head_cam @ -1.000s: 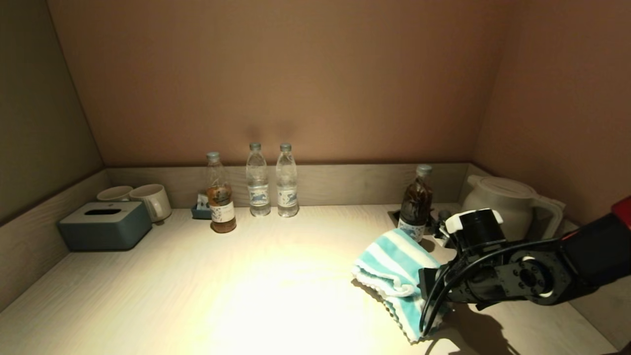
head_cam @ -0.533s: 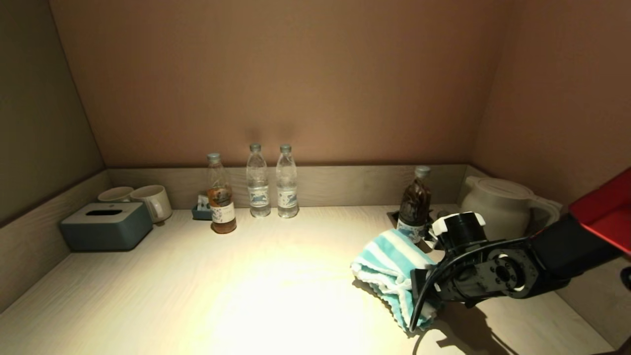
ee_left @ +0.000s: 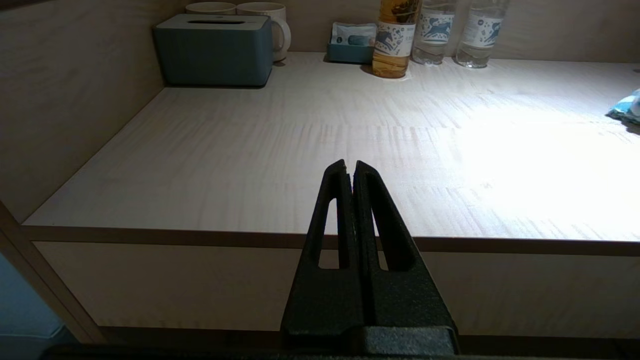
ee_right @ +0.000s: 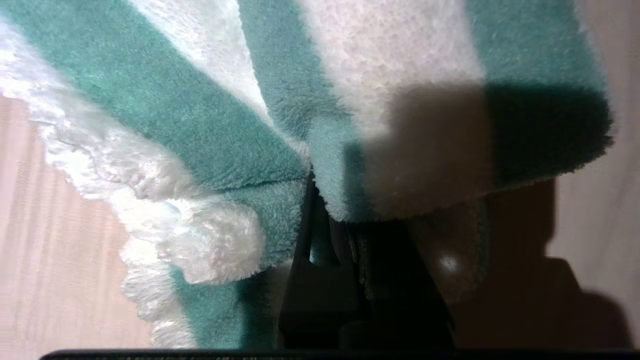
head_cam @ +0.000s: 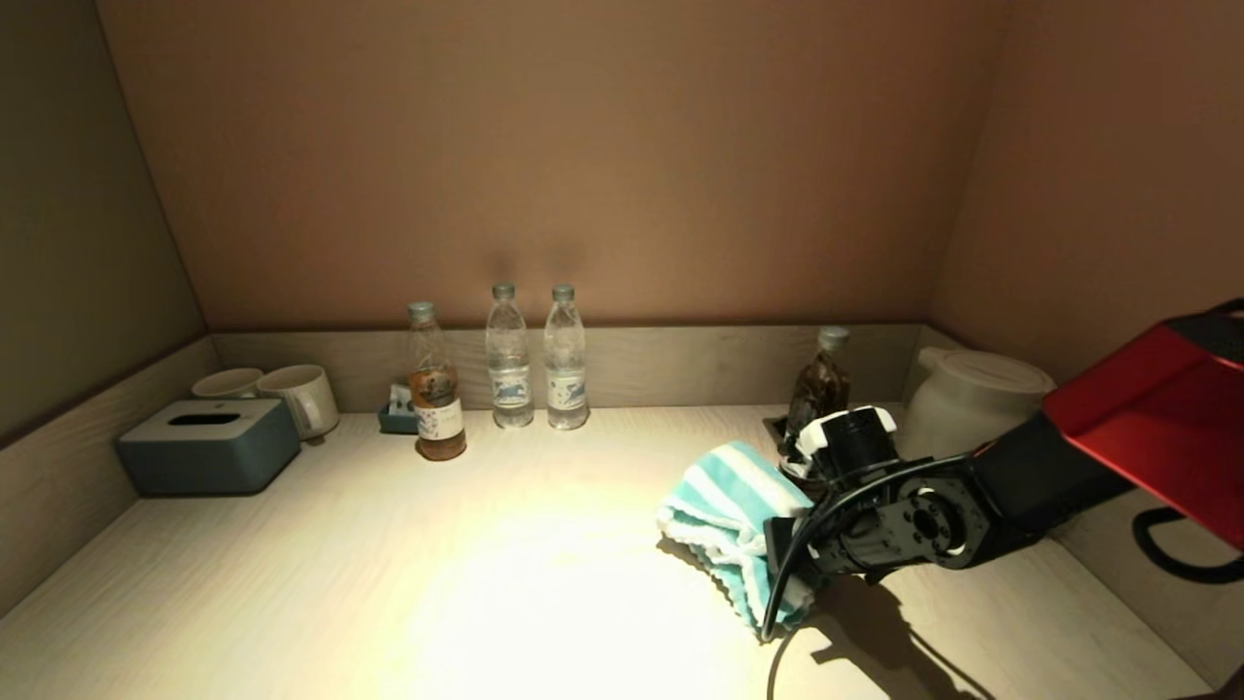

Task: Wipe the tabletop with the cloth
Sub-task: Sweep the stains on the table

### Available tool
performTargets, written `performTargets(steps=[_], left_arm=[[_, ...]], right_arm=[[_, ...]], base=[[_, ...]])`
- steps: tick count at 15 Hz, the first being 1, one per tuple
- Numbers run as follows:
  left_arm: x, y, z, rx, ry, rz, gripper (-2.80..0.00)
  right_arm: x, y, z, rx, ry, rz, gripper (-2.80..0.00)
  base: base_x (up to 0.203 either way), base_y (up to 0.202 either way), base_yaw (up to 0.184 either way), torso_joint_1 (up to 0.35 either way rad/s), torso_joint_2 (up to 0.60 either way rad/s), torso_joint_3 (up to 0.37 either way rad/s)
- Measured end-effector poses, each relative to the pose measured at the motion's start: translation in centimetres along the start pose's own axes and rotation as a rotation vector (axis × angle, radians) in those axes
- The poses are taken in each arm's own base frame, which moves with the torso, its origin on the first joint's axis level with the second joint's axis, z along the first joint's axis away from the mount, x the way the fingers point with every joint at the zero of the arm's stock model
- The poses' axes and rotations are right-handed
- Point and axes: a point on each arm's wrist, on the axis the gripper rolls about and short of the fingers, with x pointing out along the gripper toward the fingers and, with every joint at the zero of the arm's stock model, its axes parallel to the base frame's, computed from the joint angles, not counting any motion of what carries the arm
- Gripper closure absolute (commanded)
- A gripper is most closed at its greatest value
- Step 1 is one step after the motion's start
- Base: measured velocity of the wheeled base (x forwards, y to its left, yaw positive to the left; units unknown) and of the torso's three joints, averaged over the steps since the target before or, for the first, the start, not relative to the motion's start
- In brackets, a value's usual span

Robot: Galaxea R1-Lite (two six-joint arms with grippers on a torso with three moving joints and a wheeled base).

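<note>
- right end effector (head_cam: 777, 559) reaches in low from the right side over the worktop (head_cam: 389, 583), fingers pinched tight on the cloth (head_cam: 729, 515)
- in the right wrist view the fingers (ee_right: 320, 260) are narrow and mostly buried under folds of the cloth (ee_right: 250, 125); teal and white stripes fill most of that view
- cloth is bunched, scalloped white edge hanging at its near side, lower part touching the worktop, right of the bright lit centre patch
- cloth sits just in front of the dark bottle (head_cam: 821, 389), with the white kettle (head_cam: 972, 403) further right against the rim
- right arm's black wrist and red upper link run off the right edge; a black cable loops down from the wrist beside the cloth
- left end effector (ee_left: 351, 170) is parked off the front edge of the worktop (ee_left: 300, 150), above its level, fingers pressed together, holding nothing; not seen in the head view
- a corner of the cloth (ee_left: 627, 107) shows at the far right of the left wrist view
- along the back rim: amber bottle (head_cam: 435, 394), two clear water bottles (head_cam: 535, 355) side by side, small blue tray (head_cam: 397, 416) just left of the amber bottle
- far left corner: grey-blue tissue box (head_cam: 207, 445), two pale mugs (head_cam: 282, 389) just behind it
- same things show in the left wrist view: tissue box (ee_left: 215, 50), mugs (ee_left: 250, 15), amber bottle (ee_left: 395, 40)
</note>
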Motion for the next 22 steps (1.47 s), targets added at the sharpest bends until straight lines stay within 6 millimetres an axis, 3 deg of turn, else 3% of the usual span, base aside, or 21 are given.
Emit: performTargets(steps=[4, 7, 14, 22], left_arm=[[0.0, 0.0, 0.0, -0.001, 0.0, -0.001, 0.0], [0.0, 0.0, 0.0, 0.0, 0.0, 0.0, 0.0], [0.0, 0.0, 0.0, 0.0, 0.0, 0.0, 0.0], [0.0, 0.0, 0.0, 0.0, 0.0, -0.001, 0.0]], right_arm=[[0.4, 2.5, 0.5, -0.058, -0.016, 0.043, 0.0], [0.6, 5.6, 1.9, -0.126, -0.048, 0.097, 0.0], [2.8, 11.3, 3.3, -0.248, -0.048, 0.146, 0.0], [3.4, 16.6, 2.0, -0.381, -0.025, 0.198, 0.0]], base=[[0.0, 0.0, 0.0, 0.0, 0.0, 0.0], [0.0, 0.0, 0.0, 0.0, 0.0, 0.0], [0.0, 0.0, 0.0, 0.0, 0.0, 0.0], [0.0, 0.0, 0.0, 0.0, 0.0, 0.0]])
